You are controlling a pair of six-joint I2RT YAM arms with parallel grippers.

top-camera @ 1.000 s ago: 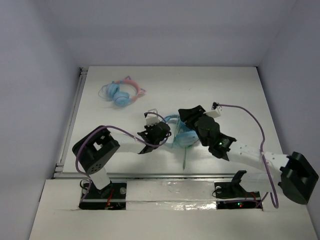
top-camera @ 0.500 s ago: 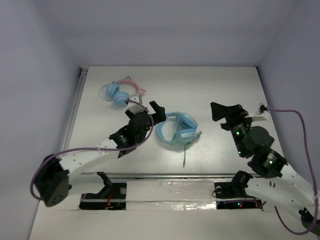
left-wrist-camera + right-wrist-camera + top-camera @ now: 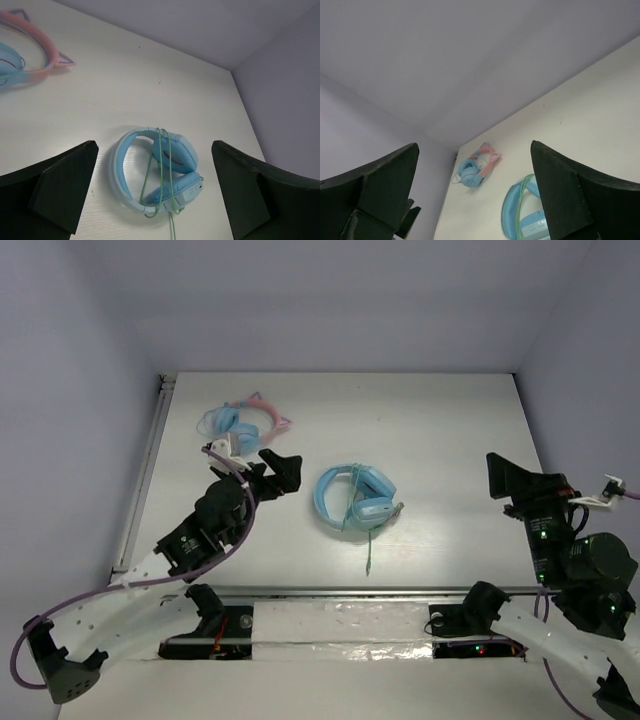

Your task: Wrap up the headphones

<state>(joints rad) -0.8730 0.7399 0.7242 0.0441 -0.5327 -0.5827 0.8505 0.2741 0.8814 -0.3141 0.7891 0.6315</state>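
Note:
The light-blue headphones (image 3: 355, 498) lie flat mid-table, ear cups folded inside the band. The pale-green cable (image 3: 369, 550) loops a few times across the cups, and its tail runs toward the near edge. My left gripper (image 3: 277, 472) is open and empty, just left of the headphones and not touching them. Its wrist view shows the headphones (image 3: 131, 172) between and beyond the spread fingers of the left gripper (image 3: 154, 146). My right gripper (image 3: 508, 480) is open and empty, well off to the right. The right wrist view shows that gripper (image 3: 474, 145) looking across at the headphones (image 3: 512, 210).
The smaller blue headphones with a pink cat-ear band (image 3: 243, 423) lie at the back left; they also show in the left wrist view (image 3: 35, 62) and the right wrist view (image 3: 476, 169). Walls close the table's back and sides. A rail (image 3: 140, 480) runs along its left edge.
Both grippers have left the headphones. The left arm drew back to the left; the right arm swung far right and up. The headphones lie on the table, unheld.

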